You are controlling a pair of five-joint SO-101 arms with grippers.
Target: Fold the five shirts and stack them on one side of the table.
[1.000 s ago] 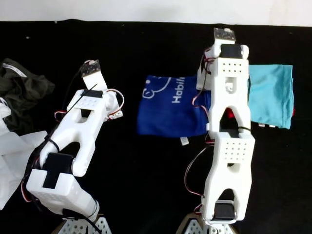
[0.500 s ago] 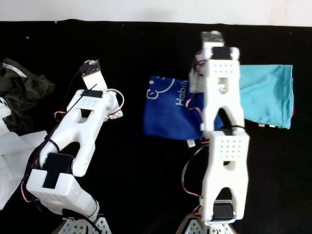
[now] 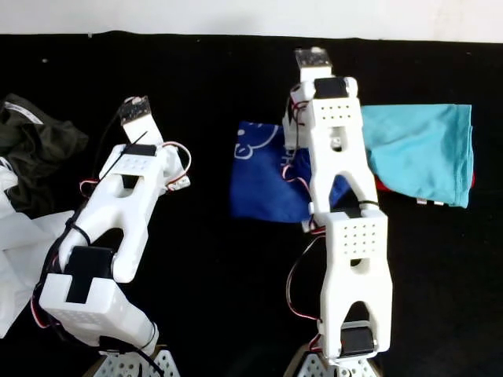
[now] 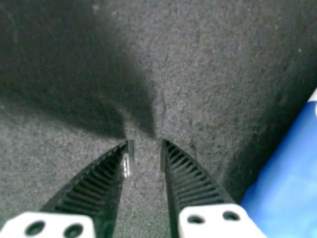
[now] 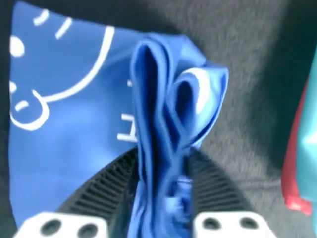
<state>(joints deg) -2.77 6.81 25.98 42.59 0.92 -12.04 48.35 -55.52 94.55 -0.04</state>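
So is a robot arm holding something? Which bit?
The right gripper is opening around a bunched-up fold of the blue shirt. The left gripper holds nothing.

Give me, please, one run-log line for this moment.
right gripper: opening around blue shirt, fold bunched | left gripper: open, empty, over table | teal shirt: folded, beside blue shirt

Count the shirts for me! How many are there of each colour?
blue shirt: 1
teal shirt: 1
red shirt: 1 (mostly hidden under the teal one)
dark green shirt: 1
white shirt: 1
Total: 5
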